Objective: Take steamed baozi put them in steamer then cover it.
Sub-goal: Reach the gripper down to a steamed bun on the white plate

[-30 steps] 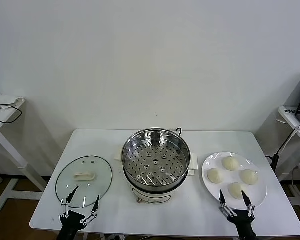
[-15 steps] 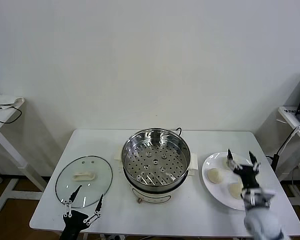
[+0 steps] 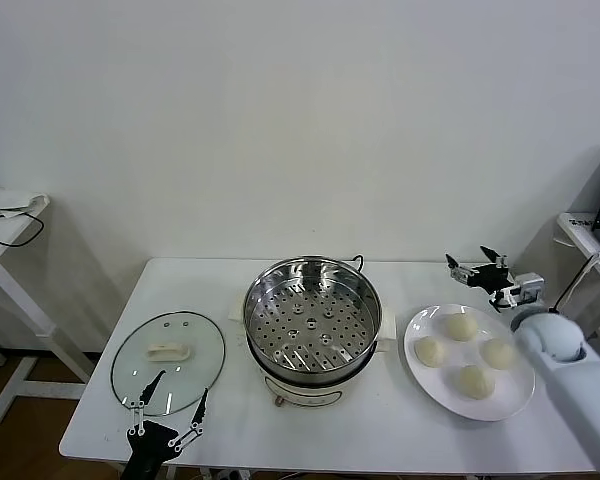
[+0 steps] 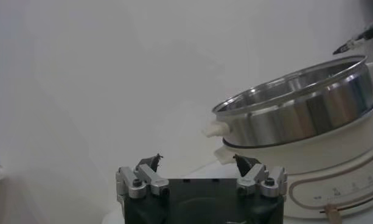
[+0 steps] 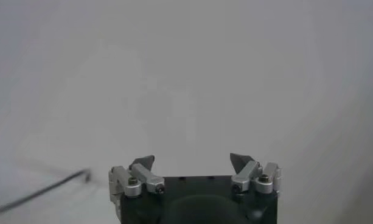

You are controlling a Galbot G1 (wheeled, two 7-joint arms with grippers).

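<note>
Empty steamer (image 3: 312,318) mid-tabletop, uncovered to receive four baozi (image 3: 462,326) plated right of it; right gripper (image 3: 477,270) raised behind them, jaws spread; left gripper (image 3: 166,411) spread beside glass lid (image 3: 168,361)

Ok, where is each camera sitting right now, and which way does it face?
Head view: looks down from the head at the white table; shows the open left gripper and the raised, open right gripper.
Left wrist view: low, faces the shiny steel steamer pot; shows its fingers.
Right wrist view: faces blank wall; shows its fingers.
Head and left wrist views share the steamer.
</note>
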